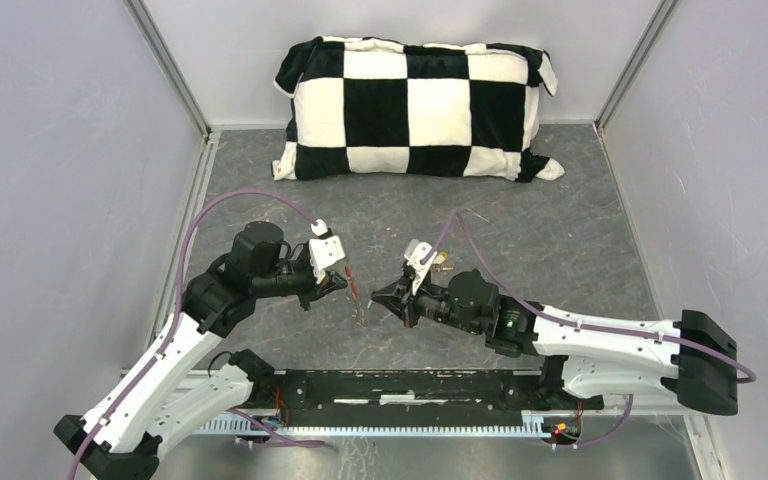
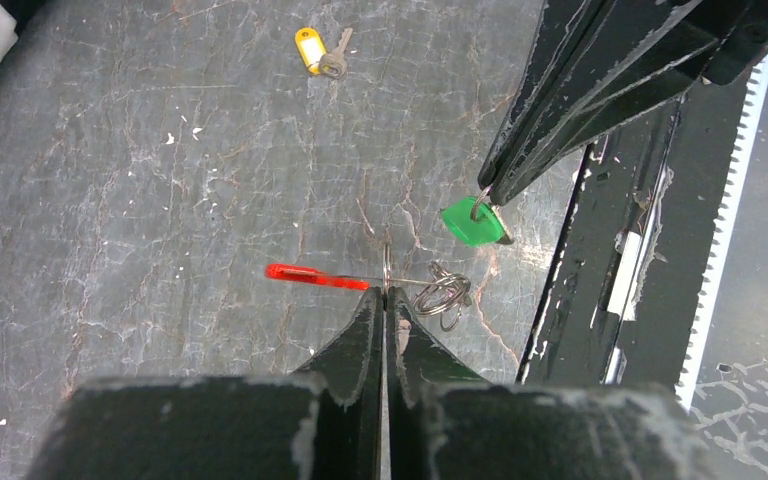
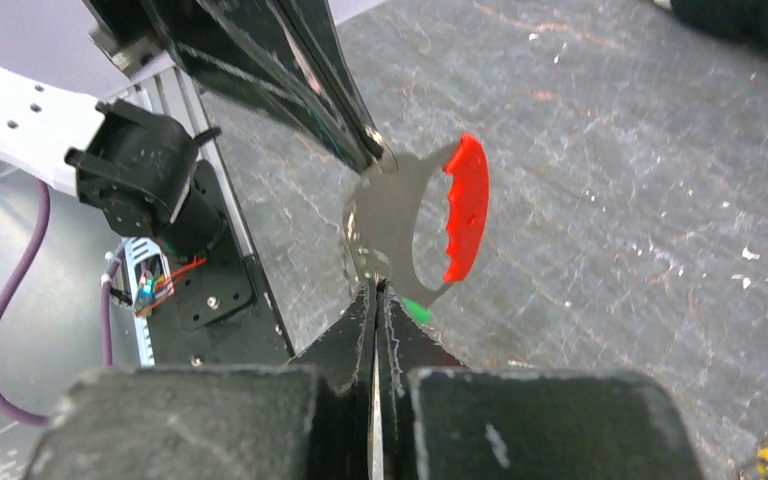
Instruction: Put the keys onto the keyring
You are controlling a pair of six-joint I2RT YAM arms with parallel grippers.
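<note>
left pincer [image 2: 385, 294] clamped on thin silver red-tagged keyring [image 2: 312, 273] | right pincer [image 3: 376, 290] clamped on green-headed key [image 2: 472, 222] | yellow-headed key [image 2: 310, 48] lying apart

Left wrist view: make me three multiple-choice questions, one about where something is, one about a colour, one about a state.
1. Where is the yellow-headed key?
A. Lying on the table, held by nothing.
B. Threaded on a ring.
C. Hanging from a hook.

2. What colour is the tag of the keyring in the left gripper?
A. Blue.
B. Red.
C. Black.

3. How is the right gripper?
A. Wide open.
B. Shut on the green-headed key.
C. Shut on nothing.

Answers:
1 A: it rests alone on the grey surface, away from both arms.
2 B: a bright red strip juts out beside the closed fingers.
3 B: its fingertips meet at the top of the green head.
</note>
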